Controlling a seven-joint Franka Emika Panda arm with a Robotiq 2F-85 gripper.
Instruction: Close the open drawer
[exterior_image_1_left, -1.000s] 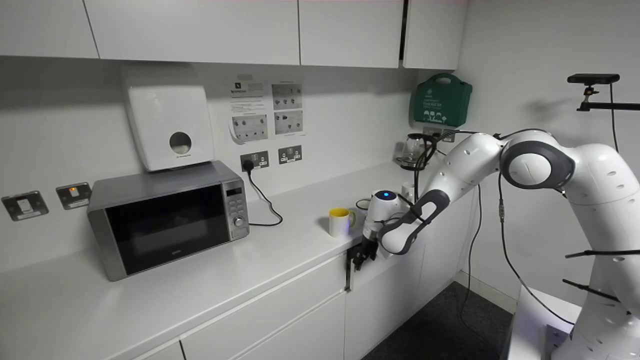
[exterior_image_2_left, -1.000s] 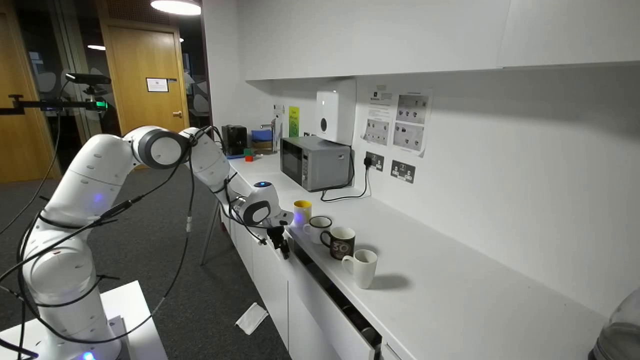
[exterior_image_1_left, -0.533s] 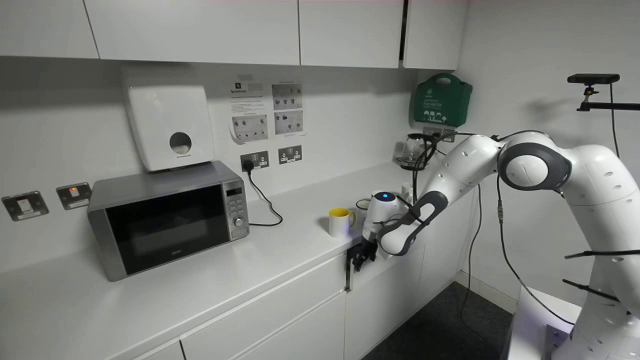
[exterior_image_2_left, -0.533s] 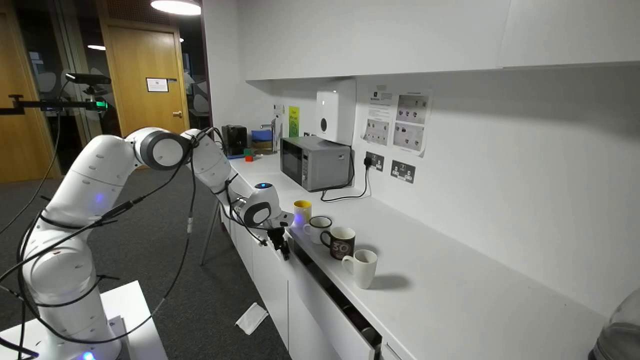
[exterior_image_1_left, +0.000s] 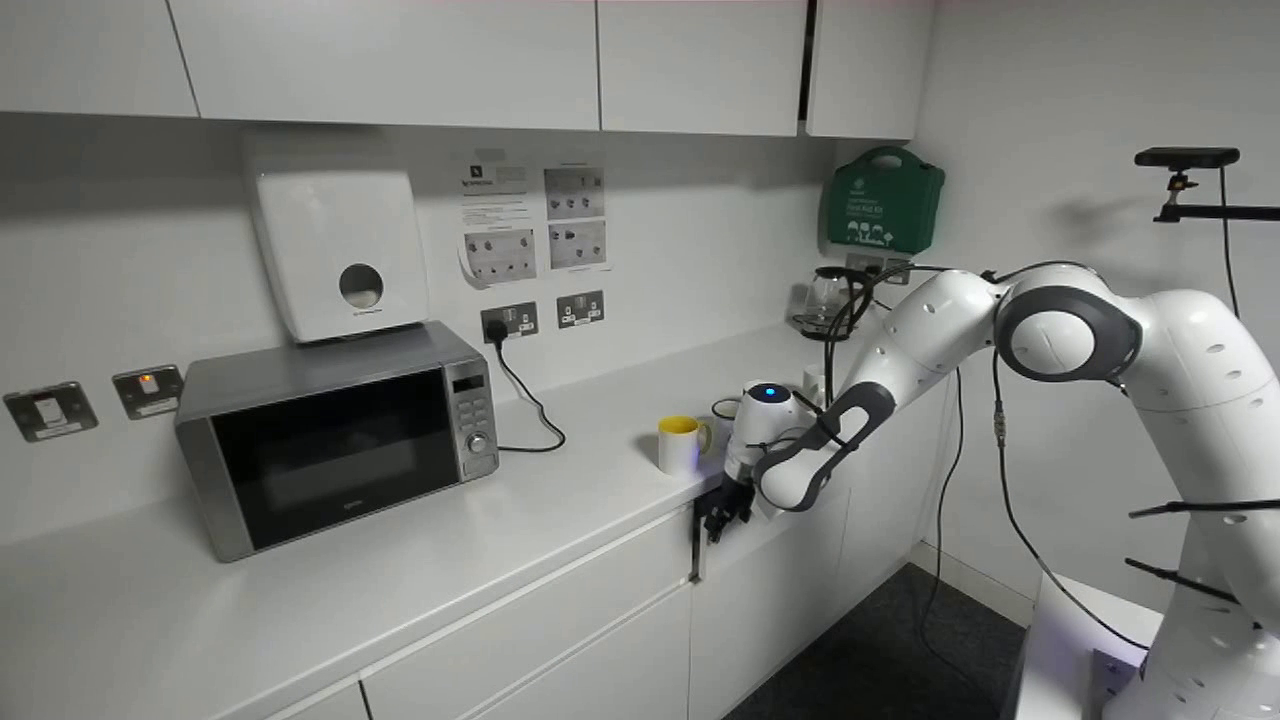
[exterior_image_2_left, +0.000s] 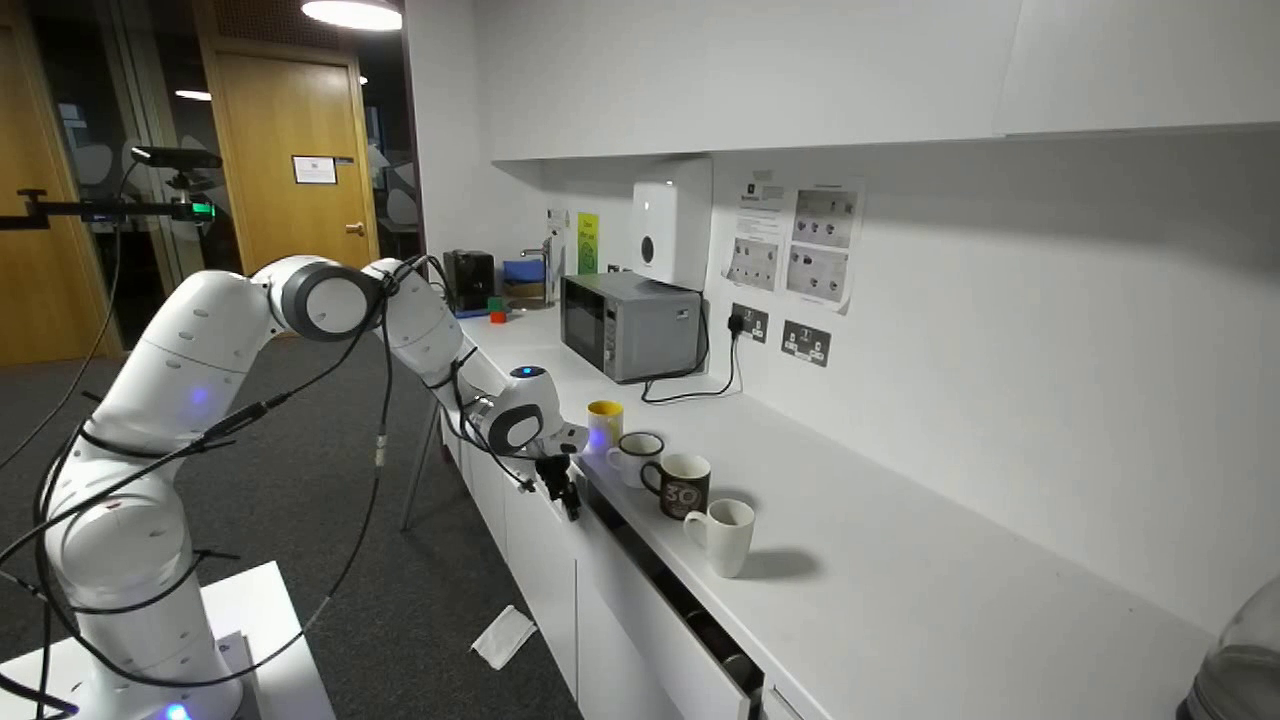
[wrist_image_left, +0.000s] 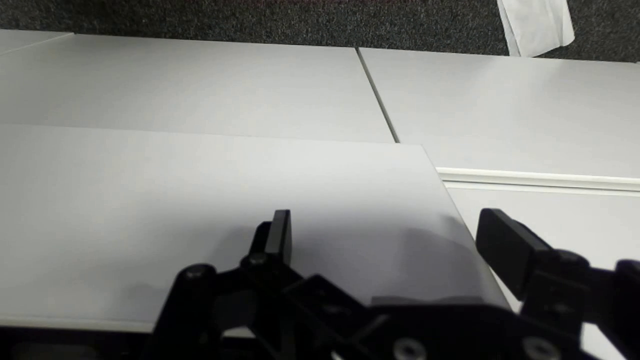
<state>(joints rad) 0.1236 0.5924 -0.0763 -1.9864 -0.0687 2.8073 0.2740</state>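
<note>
My arm had dipped slightly in the last second; my gripper, spread, hung at the far end of the open drawer in an exterior view.

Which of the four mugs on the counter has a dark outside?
The mug marked 30, between the dark-rimmed mug and the plain white mug; those two and the yellow-lined mug are white outside.
</note>
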